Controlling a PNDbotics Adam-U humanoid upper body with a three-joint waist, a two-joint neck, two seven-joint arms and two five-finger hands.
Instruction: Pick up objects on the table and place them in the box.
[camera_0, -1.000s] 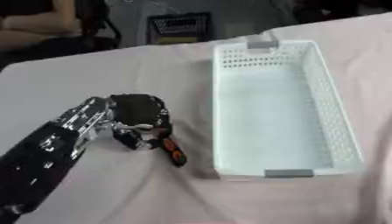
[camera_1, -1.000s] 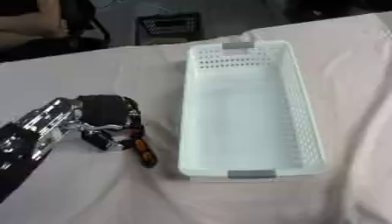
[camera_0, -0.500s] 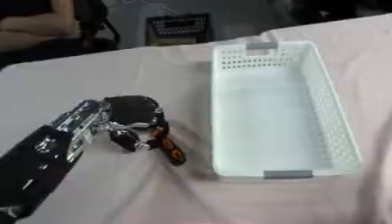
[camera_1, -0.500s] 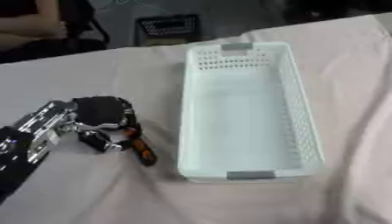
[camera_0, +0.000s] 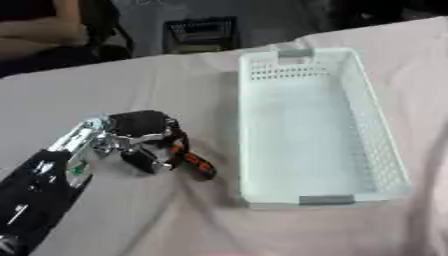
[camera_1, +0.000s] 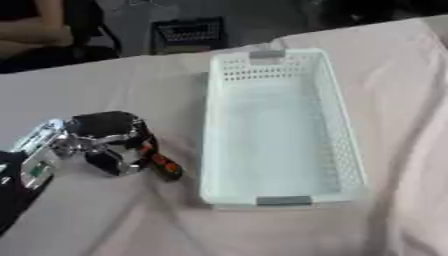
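The left hand (camera_0: 144, 135), just left of the box (camera_0: 317, 125), has fingers curled round an orange-black tool (camera_0: 192, 161). The tool could be dropped on the desk (camera_0: 175, 80) if gripped only at one end.

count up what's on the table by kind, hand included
White perforated plastic basket: 1
Orange and black tool-like object, under the hand's curled fingers: 1
Black and silver robot left hand: 1
Total: 3
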